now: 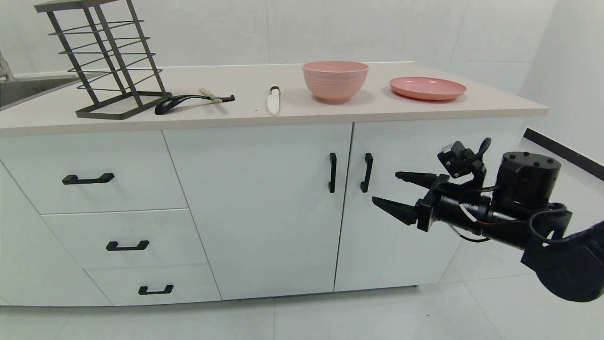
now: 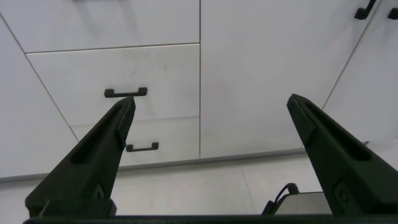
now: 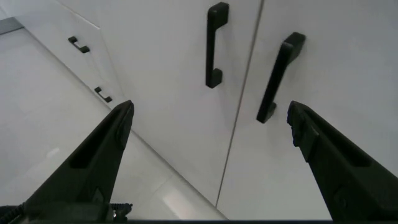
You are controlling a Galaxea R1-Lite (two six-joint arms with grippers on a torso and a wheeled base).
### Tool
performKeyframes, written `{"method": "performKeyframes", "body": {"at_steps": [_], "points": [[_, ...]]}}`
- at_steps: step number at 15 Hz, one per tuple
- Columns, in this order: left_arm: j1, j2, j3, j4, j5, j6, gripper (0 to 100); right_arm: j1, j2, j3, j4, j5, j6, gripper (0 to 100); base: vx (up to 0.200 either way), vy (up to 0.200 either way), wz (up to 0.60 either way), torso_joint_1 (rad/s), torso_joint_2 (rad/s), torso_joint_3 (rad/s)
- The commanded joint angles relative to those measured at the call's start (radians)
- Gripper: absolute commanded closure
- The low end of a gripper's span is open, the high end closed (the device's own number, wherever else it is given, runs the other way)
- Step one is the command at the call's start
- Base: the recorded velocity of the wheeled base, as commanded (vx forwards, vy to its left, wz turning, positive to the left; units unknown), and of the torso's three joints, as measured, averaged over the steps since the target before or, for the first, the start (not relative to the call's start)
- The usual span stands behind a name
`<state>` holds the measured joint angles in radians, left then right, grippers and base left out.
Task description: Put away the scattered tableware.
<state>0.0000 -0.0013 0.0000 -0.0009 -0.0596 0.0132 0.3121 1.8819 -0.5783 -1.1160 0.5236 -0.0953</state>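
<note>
On the countertop (image 1: 490, 106) lie a pink bowl (image 1: 335, 79), a pink plate (image 1: 427, 88), a white knife (image 1: 273, 99), a black ladle (image 1: 188, 101) and a pair of chopsticks (image 1: 210, 95). A black wire dish rack (image 1: 107, 56) stands at the counter's left. My right gripper (image 1: 397, 192) hangs open and empty in front of the right cabinet door, well below the counter, close to the two vertical door handles (image 3: 278, 76). My left gripper (image 2: 208, 115) is open and empty too, facing the lower drawers (image 2: 118, 78).
A steel sink (image 1: 28, 87) sits at the counter's far left. Three drawers with black handles (image 1: 88, 178) fill the cabinet's left side, two doors (image 1: 264, 203) the middle and right. Tiled floor (image 1: 377, 316) lies open in front of the cabinet.
</note>
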Motion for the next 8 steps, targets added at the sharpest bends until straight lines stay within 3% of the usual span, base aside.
{"method": "performKeyframes", "body": {"at_steps": [1, 3, 5, 6, 8], "points": [[0.000, 0.001, 0.000, -0.001, 0.000, -0.001, 0, -0.001, 0.039, -0.003, -0.004, 0.004, -0.004, 0, 0.000, 0.000, 0.00, 0.000, 0.00, 0.000], [0.000, 0.001, 0.000, -0.002, -0.008, -0.004, 0, 0.005, 0.036, -0.002, -0.007, 0.004, -0.009, 0, 0.000, 0.000, 0.00, 0.000, 0.00, 0.000], [0.000, 0.001, -0.040, -0.157, -0.008, -0.006, 0, 0.004, 0.034, -0.002, -0.013, 0.004, -0.021, 0, 0.000, 0.000, 0.00, 0.000, 0.00, 0.000], [-0.008, 0.063, -0.163, -0.263, -0.031, -0.009, 0, -0.004, 0.039, -0.003, -0.025, 0.012, -0.024, 0, 0.000, 0.000, 0.00, 0.000, 0.00, 0.000], [-0.064, 0.129, -0.247, -0.245, -0.114, -0.022, 0, -0.002, 0.049, -0.002, -0.042, 0.068, -0.038, 0, 0.000, 0.000, 0.00, 0.000, 0.00, 0.000]]}}
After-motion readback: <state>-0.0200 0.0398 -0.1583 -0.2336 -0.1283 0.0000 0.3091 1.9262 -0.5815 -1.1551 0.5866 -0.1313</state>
